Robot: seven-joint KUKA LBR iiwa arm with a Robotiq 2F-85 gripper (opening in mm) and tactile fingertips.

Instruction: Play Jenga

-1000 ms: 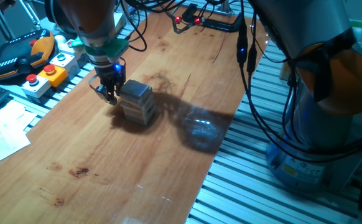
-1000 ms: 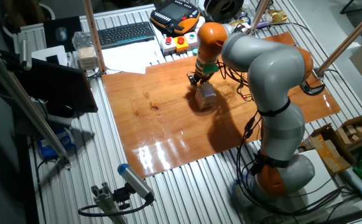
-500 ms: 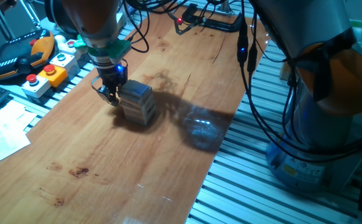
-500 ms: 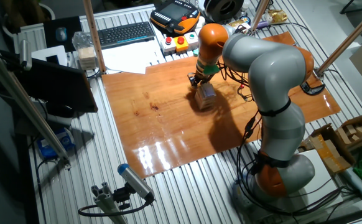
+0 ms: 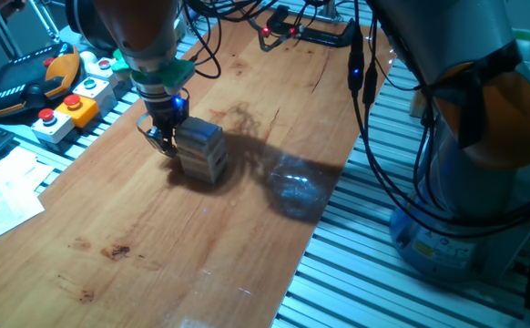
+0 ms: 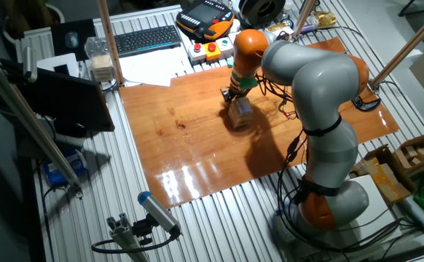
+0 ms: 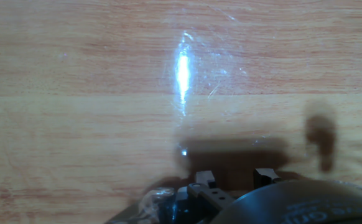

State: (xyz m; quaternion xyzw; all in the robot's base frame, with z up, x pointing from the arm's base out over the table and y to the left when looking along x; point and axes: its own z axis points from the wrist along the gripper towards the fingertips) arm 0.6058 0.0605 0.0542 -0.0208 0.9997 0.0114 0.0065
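The Jenga tower (image 5: 202,151), a small stack of pale wood blocks, stands upright on the wooden table (image 5: 156,237); it also shows in the other fixed view (image 6: 242,110). My gripper (image 5: 162,143) hangs low right beside the tower's left face, its fingertips about at mid-height of the stack; whether they touch the blocks I cannot tell. In the other fixed view the gripper (image 6: 229,94) is at the tower's far-left side. In the hand view the gripper (image 7: 234,178) shows two fingertips a little apart with nothing between them, over bare wood; the tower is out of that view.
Push-button boxes (image 5: 67,111) and an orange-black teach pendant (image 5: 24,84) lie beyond the table's left edge, with papers (image 5: 1,193) and a keyboard (image 6: 147,40). A device with red lights (image 5: 279,27) sits at the far end. Cables (image 5: 365,100) hang at the right.
The gripper has barely moved. The tower has not visibly moved.
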